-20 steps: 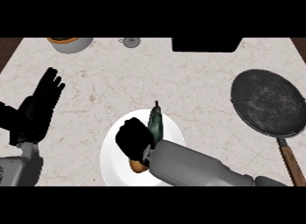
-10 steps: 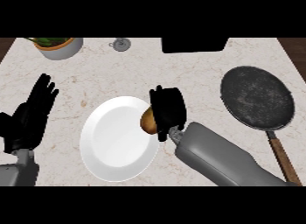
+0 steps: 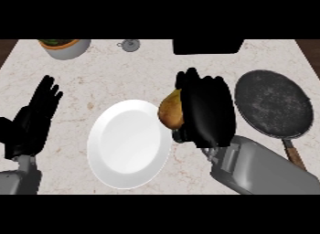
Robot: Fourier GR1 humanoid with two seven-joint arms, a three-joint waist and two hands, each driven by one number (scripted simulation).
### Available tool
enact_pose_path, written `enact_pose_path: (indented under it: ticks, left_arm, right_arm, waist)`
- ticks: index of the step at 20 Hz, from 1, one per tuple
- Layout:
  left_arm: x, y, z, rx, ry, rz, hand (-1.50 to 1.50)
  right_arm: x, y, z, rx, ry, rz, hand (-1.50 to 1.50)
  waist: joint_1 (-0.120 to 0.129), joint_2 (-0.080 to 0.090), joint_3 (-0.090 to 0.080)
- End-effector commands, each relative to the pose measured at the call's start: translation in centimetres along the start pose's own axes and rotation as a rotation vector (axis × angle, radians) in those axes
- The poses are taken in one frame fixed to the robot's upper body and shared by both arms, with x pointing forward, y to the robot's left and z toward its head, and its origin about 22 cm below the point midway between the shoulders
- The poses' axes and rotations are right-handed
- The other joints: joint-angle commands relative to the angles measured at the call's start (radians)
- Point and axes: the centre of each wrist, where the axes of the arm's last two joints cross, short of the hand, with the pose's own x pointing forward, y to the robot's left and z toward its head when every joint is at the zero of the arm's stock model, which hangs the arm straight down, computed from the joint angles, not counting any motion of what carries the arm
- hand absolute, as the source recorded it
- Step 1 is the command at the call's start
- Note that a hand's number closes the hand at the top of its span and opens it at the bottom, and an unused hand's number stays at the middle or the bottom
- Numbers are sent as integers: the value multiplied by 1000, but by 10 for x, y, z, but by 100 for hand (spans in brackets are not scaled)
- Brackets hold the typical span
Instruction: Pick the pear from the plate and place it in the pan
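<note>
A pale marble counter (image 3: 122, 77) fills the head view, with the robot's right forearm (image 3: 267, 171) entering from the lower right and crossing much of it. Left of centre lies a white plate (image 3: 125, 146), bare on its visible face, while a dark round pan (image 3: 274, 103) with a brown handle (image 3: 292, 153) sits at the right, its handle pointing toward the lower edge. The right hand (image 3: 206, 112) is between plate and pan, fingers curled around the brown pear (image 3: 171, 109), which shows at the hand's left side, over the plate's upper right rim and outside the pan. At the left edge, the left hand (image 3: 34, 119) rests with fingers straight and spread, pointing up, well apart from the plate. Along the counter's far edge sit a black box-shaped object (image 3: 209, 45), a white bowl (image 3: 66, 48) with orange and green contents, and a small grey round item (image 3: 130, 45) too small to identify.
</note>
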Motion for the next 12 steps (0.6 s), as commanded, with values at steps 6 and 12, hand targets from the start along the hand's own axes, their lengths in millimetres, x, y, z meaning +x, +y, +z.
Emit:
enact_pose_path:
  ticks: [6, 12]
  left_arm:
    - [-6, -7, 2, -9, -23, 3, 0]
    - [5, 0, -1, -16, -19, -14, 0]
  right_arm:
    - [-76, -37, -2, -101, 229, -28, 150]
    - [-143, -39, -31, -156, 303, -82, 150]
  waist:
    - [18, 10, 0]
    - [30, 14, 1]
